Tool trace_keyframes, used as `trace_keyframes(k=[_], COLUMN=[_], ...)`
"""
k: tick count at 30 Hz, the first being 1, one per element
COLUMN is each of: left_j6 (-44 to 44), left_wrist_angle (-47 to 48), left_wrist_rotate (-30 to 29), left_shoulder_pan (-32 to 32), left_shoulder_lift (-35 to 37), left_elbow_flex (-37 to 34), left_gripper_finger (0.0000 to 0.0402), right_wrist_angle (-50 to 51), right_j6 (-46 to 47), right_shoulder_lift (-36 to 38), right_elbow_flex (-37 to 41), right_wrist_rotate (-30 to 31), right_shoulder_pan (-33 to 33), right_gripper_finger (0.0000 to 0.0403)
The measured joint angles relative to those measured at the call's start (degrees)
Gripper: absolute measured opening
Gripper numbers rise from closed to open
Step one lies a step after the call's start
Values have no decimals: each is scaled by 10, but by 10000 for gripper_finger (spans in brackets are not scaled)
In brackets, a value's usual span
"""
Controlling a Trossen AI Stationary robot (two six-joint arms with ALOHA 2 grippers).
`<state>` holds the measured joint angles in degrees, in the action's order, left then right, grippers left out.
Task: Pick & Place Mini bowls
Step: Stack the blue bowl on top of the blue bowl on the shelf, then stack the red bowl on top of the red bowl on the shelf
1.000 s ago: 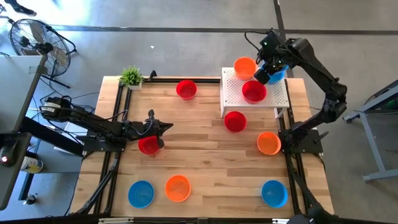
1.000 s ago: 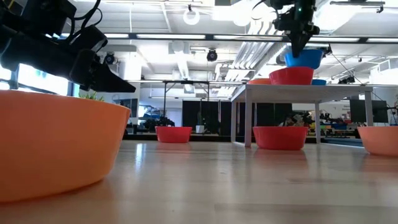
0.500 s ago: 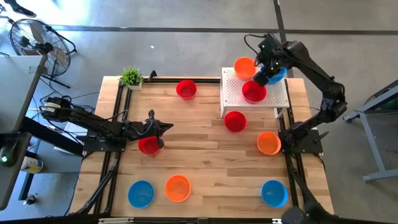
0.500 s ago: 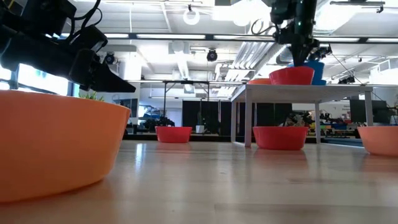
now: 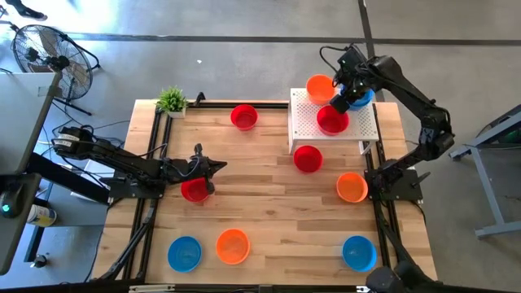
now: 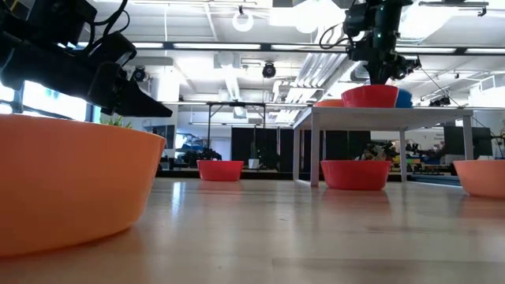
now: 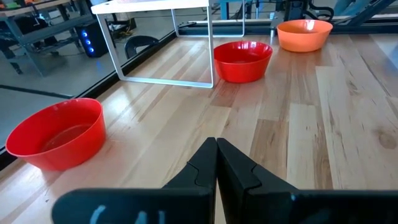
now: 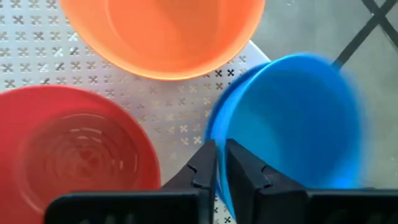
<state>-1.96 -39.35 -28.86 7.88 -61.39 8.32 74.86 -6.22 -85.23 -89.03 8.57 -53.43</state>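
Note:
My right gripper (image 5: 339,103) is over the white perforated stand (image 5: 358,134) at the table's far right, shut on a blue mini bowl (image 5: 363,97). An orange mini bowl (image 5: 319,85) and a red mini bowl (image 5: 332,120) stand on the stand's top beside it. In the low view the blue bowl (image 6: 403,98) shows just behind the red one (image 6: 368,95). My left gripper (image 5: 216,165) waits shut above the table's left half, next to a red mini bowl (image 5: 194,190) on the wood. My right gripper pinches the blue bowl's rim (image 8: 219,127) on the side nearest the red bowl, one finger (image 8: 244,163) inside and one finger (image 8: 202,163) outside. The fingers point down from above. The bowl sits tilted at the stand's far right corner; whether its base touches the stand I cannot tell.
More mini bowls stand on the table: red (image 5: 243,116), red (image 5: 307,159) in front of the stand, orange (image 5: 352,187), blue (image 5: 359,252), orange (image 5: 233,246), blue (image 5: 185,254). A potted plant (image 5: 172,100) sits at the far left corner.
My right gripper has moved down and slightly toward the red bowl on the stand, still shut on the blue bowl. The blue bowl has come down from above the stand to the level of the stand's top, behind the red bowl.

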Motion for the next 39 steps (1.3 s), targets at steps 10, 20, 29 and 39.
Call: trace_keyframes(k=[10, 20, 29, 39], left_j6=[0, 0, 0, -1], left_wrist_angle=[0, 0, 0, 0], left_wrist_rotate=[0, -1, -1, -1], left_shoulder_pan=[0, 0, 0, 0], left_shoulder_lift=[0, 0, 0, 0], left_elbow_flex=[0, 0, 0, 0], left_gripper_finger=[1, 1, 1, 1], right_wrist_angle=[1, 10, -46, -100], right_j6=[-1, 5, 34, 39], right_shoulder_lift=[4, 80, 146, 163], right_elbow_flex=[0, 0, 0, 0], right_wrist_rotate=[28, 20, 19, 19], right_shoulder_pan=[7, 41, 145, 249], right_gripper_finger=[86, 32, 10, 2])
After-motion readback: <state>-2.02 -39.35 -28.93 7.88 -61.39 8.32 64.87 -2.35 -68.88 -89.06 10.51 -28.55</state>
